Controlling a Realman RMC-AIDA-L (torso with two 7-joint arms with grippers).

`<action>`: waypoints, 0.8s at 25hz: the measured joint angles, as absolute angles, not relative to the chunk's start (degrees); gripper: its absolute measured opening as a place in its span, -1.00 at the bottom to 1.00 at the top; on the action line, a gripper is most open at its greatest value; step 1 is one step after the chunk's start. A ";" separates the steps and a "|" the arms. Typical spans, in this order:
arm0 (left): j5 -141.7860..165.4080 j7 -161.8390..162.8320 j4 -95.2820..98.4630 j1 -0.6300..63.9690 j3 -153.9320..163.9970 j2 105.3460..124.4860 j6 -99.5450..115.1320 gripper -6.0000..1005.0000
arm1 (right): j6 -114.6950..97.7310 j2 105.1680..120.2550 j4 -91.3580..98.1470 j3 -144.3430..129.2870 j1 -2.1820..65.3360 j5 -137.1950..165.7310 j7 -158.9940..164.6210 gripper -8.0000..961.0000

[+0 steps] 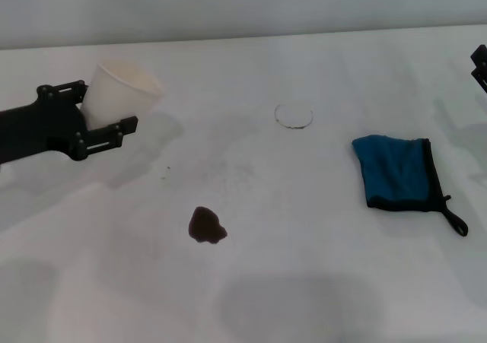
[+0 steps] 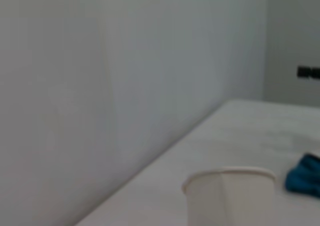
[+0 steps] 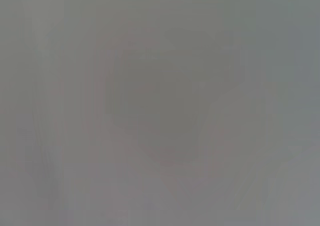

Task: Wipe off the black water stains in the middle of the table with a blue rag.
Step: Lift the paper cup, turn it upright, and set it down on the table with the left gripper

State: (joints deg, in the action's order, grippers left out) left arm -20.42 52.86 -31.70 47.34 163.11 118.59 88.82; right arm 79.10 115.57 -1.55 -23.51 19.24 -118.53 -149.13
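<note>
While left hand (image 1: pixel 103 109) clamped on cup (image 1: pixel 122 90), blue rag (image 1: pixel 397 172) well apart, rightward.

Head view looks down on table (image 1: pixel 304 282); left wrist view low, sharing cup (image 1: pixel 122 92) and rag (image 1: pixel 396 172); right wrist view seemingly blank.

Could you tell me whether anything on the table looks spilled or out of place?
Yes: a brownish-black blob lies mid-table, with a thin dark ring beyond it. The blue rag lies unused, right. The left gripper holds the paper cup tilted.
</note>
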 joint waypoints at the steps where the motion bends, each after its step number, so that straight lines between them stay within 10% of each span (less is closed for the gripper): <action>1: -21.81 51.87 -30.30 46.31 163.13 118.61 88.41 0.33 | 79.11 115.57 -1.55 -23.57 19.25 -118.53 -149.12 0.79; 20: -35.75 30.21 -7.39 31.51 162.89 119.09 71.58 0.32 | 79.12 115.31 -0.74 -25.09 18.22 -118.57 -149.42 0.79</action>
State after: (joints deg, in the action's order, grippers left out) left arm -35.75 30.21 -7.39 31.51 162.89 119.09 71.58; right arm 79.12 115.31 -0.74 -25.09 18.22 -118.57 -149.42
